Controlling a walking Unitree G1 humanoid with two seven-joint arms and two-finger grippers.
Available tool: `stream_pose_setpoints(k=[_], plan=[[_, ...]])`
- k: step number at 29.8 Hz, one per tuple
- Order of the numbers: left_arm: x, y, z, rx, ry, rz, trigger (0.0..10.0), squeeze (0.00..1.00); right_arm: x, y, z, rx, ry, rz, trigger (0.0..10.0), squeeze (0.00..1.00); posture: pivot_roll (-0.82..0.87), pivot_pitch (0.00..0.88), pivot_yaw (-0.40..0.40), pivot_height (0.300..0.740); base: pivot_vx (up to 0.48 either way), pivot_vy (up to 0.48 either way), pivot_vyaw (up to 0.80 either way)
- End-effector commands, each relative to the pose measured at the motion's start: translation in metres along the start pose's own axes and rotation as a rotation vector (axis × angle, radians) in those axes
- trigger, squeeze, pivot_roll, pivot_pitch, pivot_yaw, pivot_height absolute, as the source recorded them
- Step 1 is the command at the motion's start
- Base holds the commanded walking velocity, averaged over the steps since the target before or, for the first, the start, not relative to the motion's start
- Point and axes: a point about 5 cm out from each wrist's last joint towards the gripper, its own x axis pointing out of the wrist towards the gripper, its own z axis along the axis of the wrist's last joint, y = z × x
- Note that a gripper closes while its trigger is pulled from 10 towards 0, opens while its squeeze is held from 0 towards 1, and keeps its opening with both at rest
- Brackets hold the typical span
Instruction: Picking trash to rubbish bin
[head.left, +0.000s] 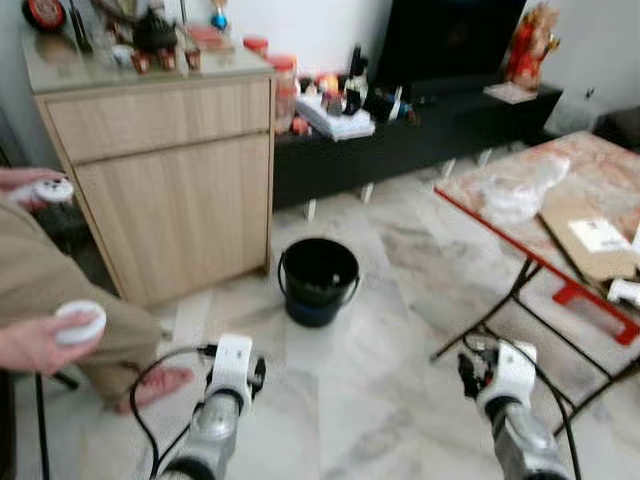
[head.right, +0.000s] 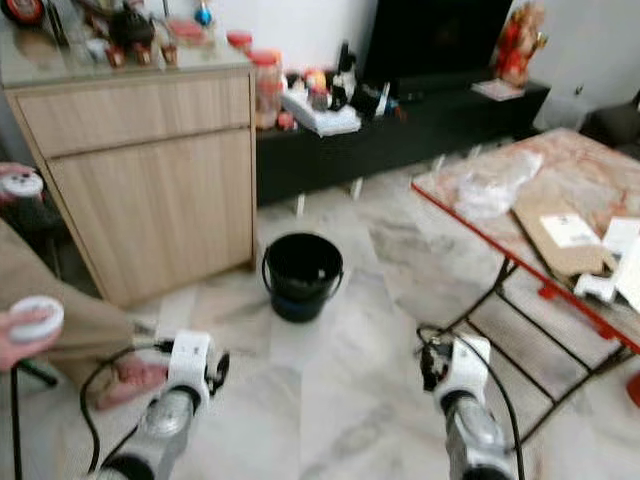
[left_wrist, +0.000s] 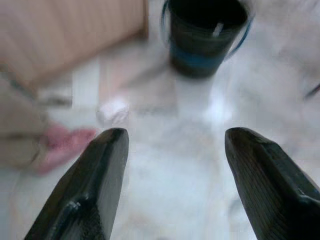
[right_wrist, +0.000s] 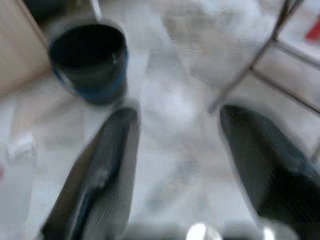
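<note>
While both arms hang low with nothing grasped, you are at the search-and-approach step: no trash has been picked yet. Starting on the left, a person's hand (head.left: 30, 345) holds a white round controller (head.left: 80, 322), and a second controller (head.left: 48, 189) sits in the other hand higher up. Below them, a small white crumpled scrap (left_wrist: 113, 111) lies on the marble floor (head.left: 340, 400) near the person's pink slipper (left_wrist: 62, 141); it looks like the nearest trash, though blur makes that a guess. Your left hand (left_wrist: 172, 170) is released, fingers spread wide, pointing at the floor just short of that scrap. One black rubbish bin (head.left: 318, 280) with a blue band stands in the middle, beside the wooden cabinet (head.left: 170, 180). Your right hand (right_wrist: 175, 165) is likewise released, aimed at bare floor near the bin. On the right, the red-edged tabletop (head.left: 600, 180) carries one clear plastic bag (head.left: 520, 190) and one flat cardboard piece (head.left: 590, 240). Next, I judge you should bring the left hand down over the scrap and close on it.
</note>
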Motion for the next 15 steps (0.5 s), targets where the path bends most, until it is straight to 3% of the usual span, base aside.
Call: stream_pose_setpoints(k=[1, 5, 7, 11, 15], plan=[[-0.002, -0.007, -0.007, 0.009, 0.038, -0.032, 10.0, 0.0, -0.005, -0.015, -0.008, 0.002, 0.037, -0.055, 10.0, 0.0, 0.17, 0.0, -0.124, 0.74, 0.0, 0.0, 0.0], [-0.01, 0.001, -0.029, 0.05, 0.141, -0.034, 10.0, 0.0, -0.014, -0.018, -0.031, 0.06, 0.131, -0.119, 10.0, 0.0, 0.17, 0.0, -0.071, 0.74, 0.0, 0.0, 0.0], [-0.011, 0.003, -0.032, 0.056, 0.155, -0.034, 10.0, 0.0, -0.015, -0.018, -0.034, 0.074, 0.138, -0.124, 10.0, 0.0, 0.17, 0.0, -0.067, 0.74, 0.0, 0.0, 0.0], [-0.024, 0.016, -0.059, 0.09, 0.281, -0.006, 10.0, 0.0, -0.023, -0.019, -0.05, 0.159, 0.18, -0.165, 10.0, 0.0, 0.18, 0.0, -0.04, 0.74, 0.0, 0.0, 0.0], [-0.03, 0.02, -0.07, 0.099, 0.333, 0.004, 10.0, 0.0, -0.026, -0.016, -0.058, 0.175, 0.21, -0.166, 10.0, 0.0, 0.18, 0.0, -0.025, 0.74, 0.0, 0.0, 0.0]])
